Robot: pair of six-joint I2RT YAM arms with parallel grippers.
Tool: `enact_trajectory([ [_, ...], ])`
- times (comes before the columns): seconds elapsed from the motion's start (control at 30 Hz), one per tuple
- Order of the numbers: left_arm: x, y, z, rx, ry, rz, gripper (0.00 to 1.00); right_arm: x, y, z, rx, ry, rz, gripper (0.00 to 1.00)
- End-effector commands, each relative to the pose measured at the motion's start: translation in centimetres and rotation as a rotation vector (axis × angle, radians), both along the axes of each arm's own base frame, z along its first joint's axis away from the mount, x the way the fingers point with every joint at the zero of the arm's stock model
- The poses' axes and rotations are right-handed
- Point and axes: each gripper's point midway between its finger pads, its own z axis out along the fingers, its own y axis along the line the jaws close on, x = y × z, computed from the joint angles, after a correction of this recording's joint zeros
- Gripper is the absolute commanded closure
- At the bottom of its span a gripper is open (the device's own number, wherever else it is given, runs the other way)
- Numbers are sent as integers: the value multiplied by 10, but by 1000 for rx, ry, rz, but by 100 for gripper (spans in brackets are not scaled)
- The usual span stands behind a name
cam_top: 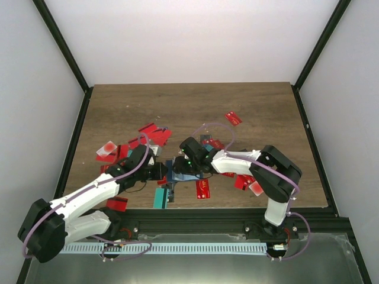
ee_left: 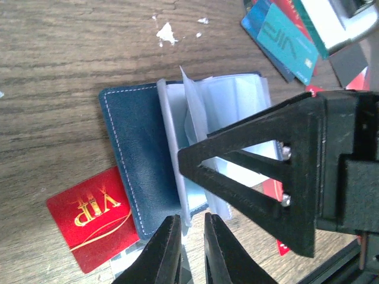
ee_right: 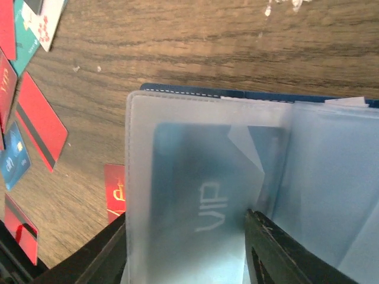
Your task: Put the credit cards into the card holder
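Tabletop (cam_top: 189, 100), card holder (ee_left: 130, 154) open toward front edge (2 arms (cam_top: 89, 195) crowding)

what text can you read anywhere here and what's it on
"VIP", in gold, on the red card beside the card holder
"VIP" on the teal card
"VIP" on the sleeved card inside the holder's clear pocket
Print on the other cards is too small to read

Soft even light; L claw (ee_left: 190, 222) blurry.
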Motion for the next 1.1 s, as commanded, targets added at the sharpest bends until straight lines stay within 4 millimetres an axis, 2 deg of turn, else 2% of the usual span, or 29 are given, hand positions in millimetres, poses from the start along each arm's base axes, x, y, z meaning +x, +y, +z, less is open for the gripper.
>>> enact_trajectory([
  [0.0,2,-4,10,-43,-31,-8,86,5,19,30,52,-55,40,48],
  [0.1,3,-5,11,-49,-29,-6,86,5,23,38,74,-66,56,42],
  [0.27,5,-7,18,-65,-41,-5,86,3,27,41,107,-74,80,42],
  [0.5,8,-18,29,-104,-70,-46,86,-4,33,23,146,-52,114,46],
  [0.8,12,-28,15,-117,-40,-65,87,-10,30,3,132,-26,131,49],
  [0.93,12,-28,19,-125,-42,-61,88,-10,33,16,151,-51,155,49],
  [1.07,13,-25,30,-125,-61,-51,86,-7,34,48,176,-110,174,49],
])
